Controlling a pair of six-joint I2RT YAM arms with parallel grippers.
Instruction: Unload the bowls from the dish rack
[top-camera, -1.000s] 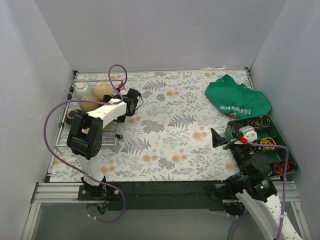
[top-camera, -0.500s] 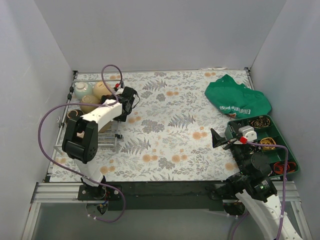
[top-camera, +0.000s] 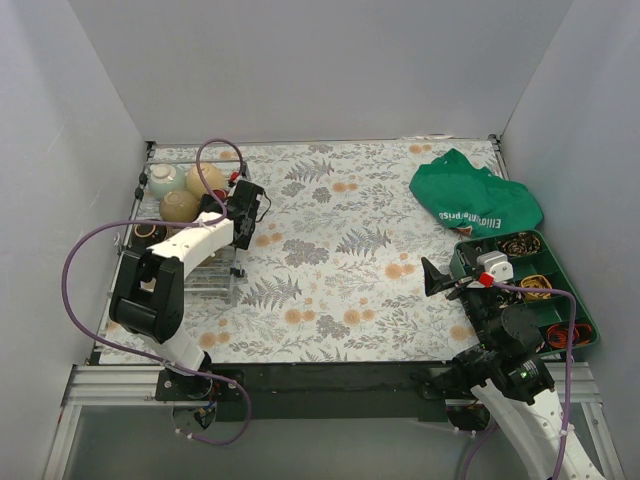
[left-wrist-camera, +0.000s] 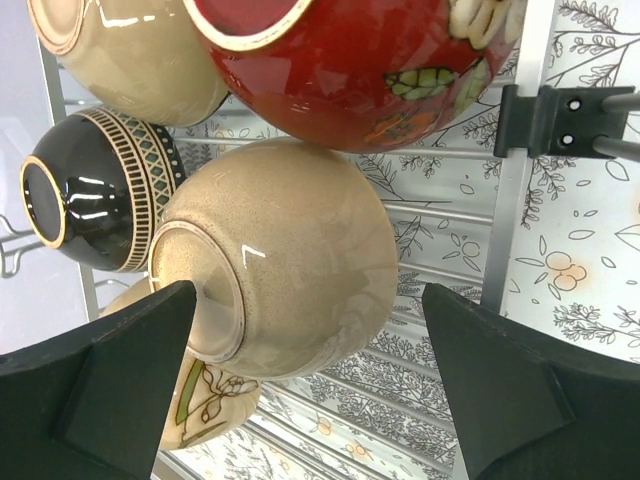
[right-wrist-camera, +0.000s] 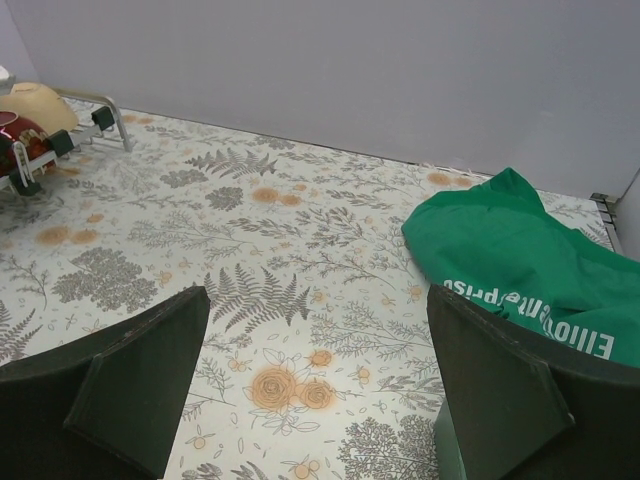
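Bowls (top-camera: 180, 206) are gathered in the rack (top-camera: 218, 278) at the far left of the table, and one of them, a tan bowl (left-wrist-camera: 290, 250), is framed by the left gripper (left-wrist-camera: 308, 300). The jaws of this gripper are spread wide, with the tan bowl between the fingers (left-wrist-camera: 120, 400). One finger is seen against the bowl's foot ring, and the other is clearly apart from the bowl on its right, over the rack's side rail (left-wrist-camera: 510, 230). Whether the first finger touches the bowl cannot be told. The tan bowl is laid on its side on the wires, its foot turned to the left. A red bowl (left-wrist-camera: 360, 60) with a leaf pattern is crowded against it, and a beige bowl (left-wrist-camera: 130, 50) is seen just left of the red one. A black bowl (left-wrist-camera: 90, 200) with a gold-patterned band is lying just left of the tan bowl, and a cream bowl (left-wrist-camera: 200, 400) with a painted flower is partly hidden behind the left-hand finger. From above, a mint bowl (top-camera: 163, 180) is seen in the rack's far left corner. The right gripper (right-wrist-camera: 315, 295) is held with its jaws parted above the floral mat (right-wrist-camera: 300, 250), near the right of the table. A green cloth (right-wrist-camera: 520, 260) is crumpled at the far right, and a green tray (top-camera: 585, 320) is set just right of the right arm.
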